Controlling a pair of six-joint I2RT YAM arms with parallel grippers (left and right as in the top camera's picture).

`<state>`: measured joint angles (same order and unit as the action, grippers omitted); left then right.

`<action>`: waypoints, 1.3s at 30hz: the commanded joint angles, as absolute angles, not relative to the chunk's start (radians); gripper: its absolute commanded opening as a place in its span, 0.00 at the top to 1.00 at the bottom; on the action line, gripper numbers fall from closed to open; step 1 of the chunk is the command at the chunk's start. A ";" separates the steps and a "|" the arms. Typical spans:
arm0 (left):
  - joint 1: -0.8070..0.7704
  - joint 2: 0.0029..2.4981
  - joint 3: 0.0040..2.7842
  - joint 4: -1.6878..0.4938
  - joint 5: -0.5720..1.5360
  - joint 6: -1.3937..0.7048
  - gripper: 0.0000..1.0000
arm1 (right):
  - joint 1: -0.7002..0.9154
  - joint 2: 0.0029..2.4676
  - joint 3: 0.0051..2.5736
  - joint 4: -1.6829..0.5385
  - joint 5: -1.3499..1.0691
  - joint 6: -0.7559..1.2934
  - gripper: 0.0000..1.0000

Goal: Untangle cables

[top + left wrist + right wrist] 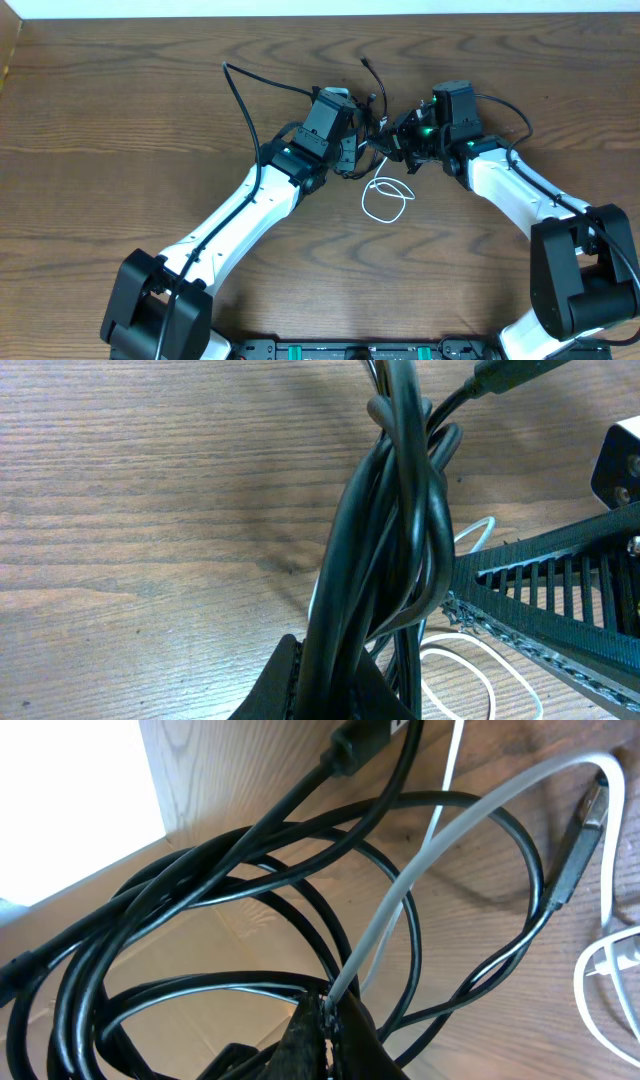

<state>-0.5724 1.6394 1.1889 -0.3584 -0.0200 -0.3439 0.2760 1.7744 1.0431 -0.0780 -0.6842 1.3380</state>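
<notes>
In the overhead view the two arms meet near the far middle of the wooden table point(120, 120). The left gripper point(352, 128) and the right gripper point(408, 135) stand close together, with the knot of black cables point(376, 82) between them. The white cable point(386, 200) lies as a loop on the table just in front of them. How the claws stand cannot be told from up here.

In the left wrist view the left gripper point(322, 695) is closed tight. A thick bundle of black cables point(390, 560) comes straight out from between its fingers and is twisted together further up. The white cable point(470, 660) lies on the wood to the right. A ribbed finger of the right gripper point(560, 600) is beside the bundle.

In the right wrist view the right gripper point(325, 1040) is also fully closed. The white cable point(450, 850) runs right into its fingertips and is pinched there. Loops of the black cables point(200, 890) hang around it, close to the fingertips.
</notes>
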 commanded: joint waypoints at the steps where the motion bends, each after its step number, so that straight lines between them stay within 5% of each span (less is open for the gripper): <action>1: -0.572 1.607 1.195 -0.353 -0.014 -0.351 0.92 | 0.267 1.778 1.038 -0.078 -0.683 1.213 0.99; 27: -0.573 1.607 1.195 -0.357 -0.101 -0.308 0.92 | -0.098 1.176 1.038 -0.221 -0.902 0.858 0.99; 33: -0.574 1.606 1.195 -0.349 -0.060 -0.308 0.93 | 0.000 1.230 1.037 -0.521 -0.706 0.848 0.72; 39: -0.574 1.604 1.195 -0.349 -0.060 -0.308 0.93 | 0.210 1.325 1.037 -0.469 -0.507 0.854 0.53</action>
<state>-0.5724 1.6394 1.1889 -0.3546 -0.0669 -0.3168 0.1246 1.2911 1.0382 -0.4927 -0.6437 0.8536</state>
